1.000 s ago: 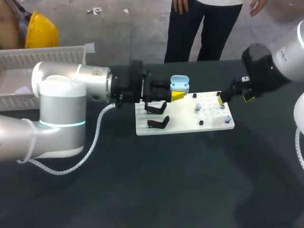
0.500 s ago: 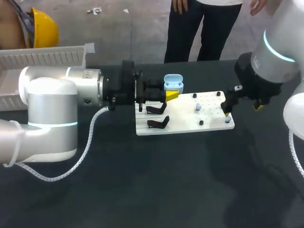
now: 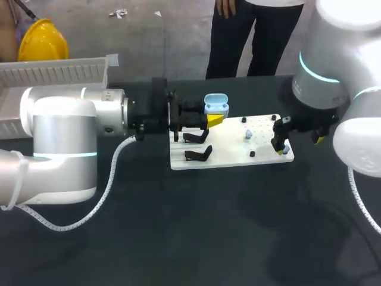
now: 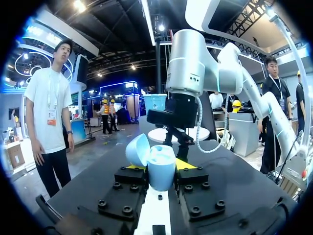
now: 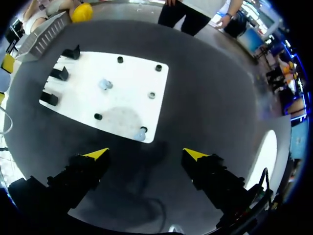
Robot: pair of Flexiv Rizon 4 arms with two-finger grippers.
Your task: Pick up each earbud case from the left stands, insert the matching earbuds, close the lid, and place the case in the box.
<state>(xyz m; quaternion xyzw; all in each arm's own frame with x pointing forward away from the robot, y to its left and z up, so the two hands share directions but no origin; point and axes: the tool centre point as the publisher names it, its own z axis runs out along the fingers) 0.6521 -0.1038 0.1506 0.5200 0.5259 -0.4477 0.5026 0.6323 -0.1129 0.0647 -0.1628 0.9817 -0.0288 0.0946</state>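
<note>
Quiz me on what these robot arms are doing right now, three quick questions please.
1. How many black stands sit on the white board?
2. True or false: the earbud case has its lid shut.
3. What do the left jaws hold? A) a stand B) the earbud case C) nothing
Key: 1) three; 2) false, the lid is open; 3) B.

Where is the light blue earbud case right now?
Head view: the earbud case, lid open, sits clamped in the left end effector at the white board's left end, beside the black stands.
</note>
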